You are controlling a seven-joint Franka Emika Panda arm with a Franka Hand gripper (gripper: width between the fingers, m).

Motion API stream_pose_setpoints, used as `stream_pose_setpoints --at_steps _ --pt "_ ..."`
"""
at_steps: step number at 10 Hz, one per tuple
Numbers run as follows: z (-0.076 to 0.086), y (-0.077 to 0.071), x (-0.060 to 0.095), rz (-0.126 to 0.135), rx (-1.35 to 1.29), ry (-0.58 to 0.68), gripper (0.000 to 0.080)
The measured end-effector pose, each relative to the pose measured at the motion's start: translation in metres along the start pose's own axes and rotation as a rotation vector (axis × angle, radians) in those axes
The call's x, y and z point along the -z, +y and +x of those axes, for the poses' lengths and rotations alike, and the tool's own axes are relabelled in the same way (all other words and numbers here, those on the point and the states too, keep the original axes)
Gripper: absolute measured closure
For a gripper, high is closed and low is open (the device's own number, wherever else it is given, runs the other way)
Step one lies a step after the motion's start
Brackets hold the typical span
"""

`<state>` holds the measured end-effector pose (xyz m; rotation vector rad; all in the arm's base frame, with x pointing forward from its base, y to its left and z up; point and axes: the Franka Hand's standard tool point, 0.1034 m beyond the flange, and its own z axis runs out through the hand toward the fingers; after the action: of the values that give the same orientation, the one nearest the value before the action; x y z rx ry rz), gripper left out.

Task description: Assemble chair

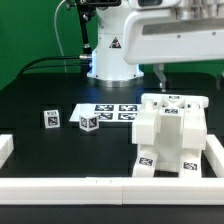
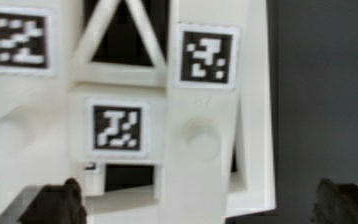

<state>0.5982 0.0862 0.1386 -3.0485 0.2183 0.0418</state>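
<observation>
Exterior view, whole bench. A matte black table (image 1: 40,95) fills the scene, fenced along its near edge and both sides by low white rails (image 1: 70,188). A green backdrop (image 1: 30,30) hangs behind it. The white robot base (image 1: 110,55) stands at the far middle of the table, and dark cables (image 1: 45,62) trail off toward the exterior view's left. The marker board (image 1: 118,110) lies flat just in front of the base.

The partly built chair (image 1: 170,135) is a blocky white structure with black-and-white tags on its faces. It stands on the table at the exterior view's right, just beside the marker board and near the right-hand rail. Two loose tagged pieces sit apart from it on the exterior view's left: the first block (image 1: 52,117) and, nearer the board, the second block (image 1: 88,123). The arm (image 1: 180,40) reaches across above the chair. Its tool is probably the dark shape just over the chair's top, though that is hard to make out from here.

Wrist view, close detail. The chair (image 2: 123,110) fills the frame, showing three tags and a dark triangular opening. The gripper (image 2: 197,200) has its dark fingertips (image 2: 51,200) spread wide apart and grips nothing.
</observation>
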Motion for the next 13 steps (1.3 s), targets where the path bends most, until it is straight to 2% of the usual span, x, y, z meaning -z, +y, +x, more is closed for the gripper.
stream_pose_setpoints --at_steps 4,6,8,13 --pt "-0.001 0.003 -0.002 -0.001 0.016 -0.006 0.0150" --pt "-0.006 0.036 0.003 -0.007 0.086 -0.019 0.0150" --pt "-0.012 0.075 0.001 -0.012 0.301 -0.019 0.0150" --pt "-0.012 0.077 0.000 -0.008 0.277 -0.021 0.0150"
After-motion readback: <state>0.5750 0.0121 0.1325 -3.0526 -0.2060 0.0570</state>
